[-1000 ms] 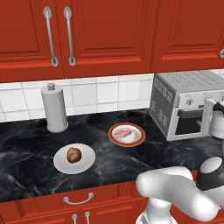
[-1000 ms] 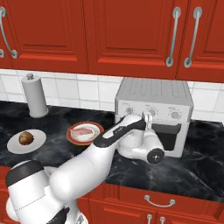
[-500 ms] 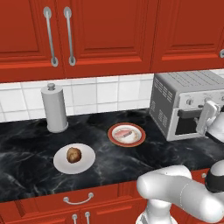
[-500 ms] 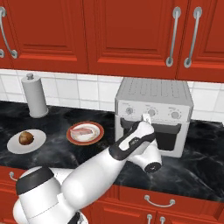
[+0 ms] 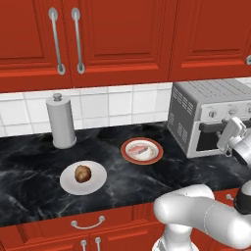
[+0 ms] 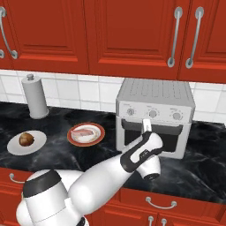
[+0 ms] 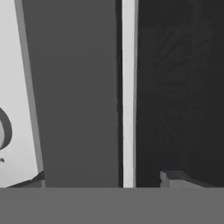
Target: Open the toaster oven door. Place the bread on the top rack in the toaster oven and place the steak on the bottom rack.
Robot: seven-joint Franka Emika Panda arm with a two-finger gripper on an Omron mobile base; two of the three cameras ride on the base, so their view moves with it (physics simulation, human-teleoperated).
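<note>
At the oven front: end effector (image 6: 147, 126) is up against the toaster oven door (image 6: 152, 137), just under the knobs; I cannot tell if its fingers are spread or pinching the handle.
Toaster oven (image 5: 208, 117): stands on the black worktop (image 5: 29, 162), door shut.
Steak (image 5: 142, 150): on the red-rimmed plate (image 5: 128, 151), left of the oven.
Bread (image 5: 82, 173): on the white plate (image 5: 98, 179), further left.
Canister (image 5: 61, 121): upright by the wall.

Moved in over the last second: pincer (image 6: 146, 125) against the top edge of the toaster oven door (image 6: 152, 137), just under the knobs, at a changed angle. Jaws narrowed a little, straddling the door's dark grey handle bar (image 7: 128, 92). Elbow swung lower.
</note>
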